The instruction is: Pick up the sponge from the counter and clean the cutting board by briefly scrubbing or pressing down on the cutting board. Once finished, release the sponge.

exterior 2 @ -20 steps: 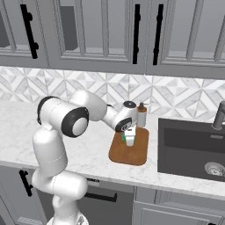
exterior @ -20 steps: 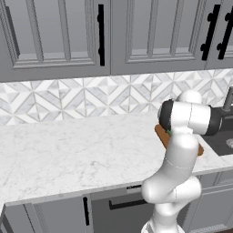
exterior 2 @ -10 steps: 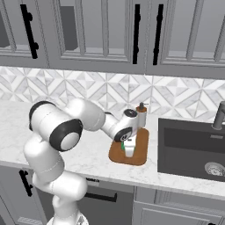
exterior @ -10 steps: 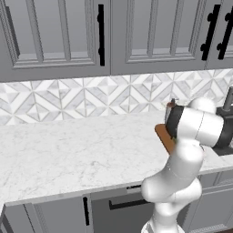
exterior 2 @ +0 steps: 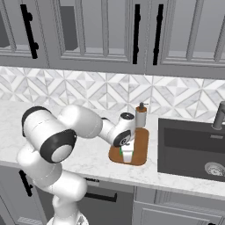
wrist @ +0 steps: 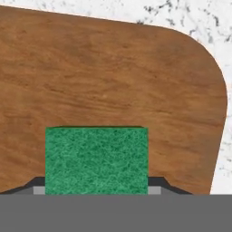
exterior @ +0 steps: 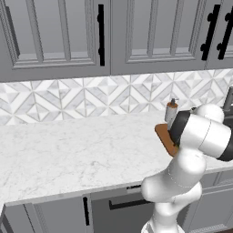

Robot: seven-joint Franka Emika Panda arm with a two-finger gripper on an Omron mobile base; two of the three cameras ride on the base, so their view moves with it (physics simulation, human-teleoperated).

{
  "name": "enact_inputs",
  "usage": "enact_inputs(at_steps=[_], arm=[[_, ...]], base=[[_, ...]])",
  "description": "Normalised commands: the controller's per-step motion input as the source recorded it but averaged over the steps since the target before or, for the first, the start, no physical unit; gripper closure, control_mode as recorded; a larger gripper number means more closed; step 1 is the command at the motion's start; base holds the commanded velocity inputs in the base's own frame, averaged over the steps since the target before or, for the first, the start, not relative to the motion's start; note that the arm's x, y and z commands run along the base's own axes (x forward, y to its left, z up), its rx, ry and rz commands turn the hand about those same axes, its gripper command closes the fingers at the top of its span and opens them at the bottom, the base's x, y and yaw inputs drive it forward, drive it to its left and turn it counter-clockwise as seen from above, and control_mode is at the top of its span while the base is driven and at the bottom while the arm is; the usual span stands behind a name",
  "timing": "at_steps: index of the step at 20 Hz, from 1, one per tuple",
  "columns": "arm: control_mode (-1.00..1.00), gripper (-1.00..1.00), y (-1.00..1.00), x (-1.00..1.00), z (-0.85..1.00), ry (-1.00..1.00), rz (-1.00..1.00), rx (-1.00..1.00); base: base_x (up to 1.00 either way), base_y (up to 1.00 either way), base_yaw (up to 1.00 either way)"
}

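We start at the gripper (exterior 2: 126, 151), low over the cutting board (exterior 2: 139, 145) in the right base view, and we've got it clenched on the sponge (wrist: 96, 159). In the hand view the green block sits squarely between the dark fingertips (wrist: 168, 185), which just peek out at either side of it. The green face is turned up toward the camera, so we judge the yellow-orange layer is facing the wood, though we can't see that side.

Why hold it here? The sponge hangs over the board's near-corner area, close enough that the wood grain spreads across most of the hand view, and that reads to us as the pressing or scrubbing step in hand. Whether the sponge is truly touching the wood or hovering just above it, we cannot tell.

Moving outward: a soap dispenser (exterior 2: 141, 115) stands at the board's far edge, and the sink (exterior 2: 192, 148) lies beside the board on the counter (exterior 2: 88, 154).

From the left base view, the arm's bulky joints cover most of the cutting board (exterior: 164, 137); just an orange-brown sliver shows.
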Motion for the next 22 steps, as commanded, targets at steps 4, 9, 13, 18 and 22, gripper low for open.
enact_inputs(at_steps=[4, 9, 13, 18, 22], arm=[[-1.00, 1.00, 0.00, 0.05, 0.00, 0.08, 0.00, 0.00], [-1.00, 1.00, 0.09, 0.74, -0.03, -0.11, 0.00, 0.00], [-1.00, 1.00, 0.14, 0.83, 0.00, -0.11, 0.00, 0.02], [-1.00, 1.00, 0.00, 0.82, 0.00, -0.06, -0.06, 0.03], [-1.00, 1.00, 0.00, 0.69, 0.00, -0.04, -0.06, 0.02]], base=[[0.00, 0.00, 0.00], [0.00, 0.00, 0.00], [0.00, 0.00, 0.00], [0.00, 0.00, 0.00], [0.00, 0.00, 0.00]])
